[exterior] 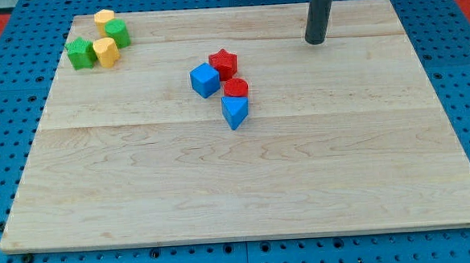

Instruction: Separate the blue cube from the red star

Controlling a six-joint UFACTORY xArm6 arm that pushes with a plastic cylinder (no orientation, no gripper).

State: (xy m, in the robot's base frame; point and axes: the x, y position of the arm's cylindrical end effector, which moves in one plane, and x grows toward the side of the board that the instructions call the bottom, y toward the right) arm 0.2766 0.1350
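Observation:
The blue cube (205, 80) sits near the board's middle, a little toward the view's top. The red star (223, 64) touches it at its upper right. My tip (316, 41) stands on the board near the view's top right, well to the right of both blocks and apart from them.
A red cylinder (235, 88) lies just below the star, and a blue triangular block (235, 111) lies below that. At the view's top left, two yellow blocks (104, 18) (105, 52) and two green blocks (118, 32) (78, 53) cluster together. The wooden board (246, 187) ends on a blue pegboard.

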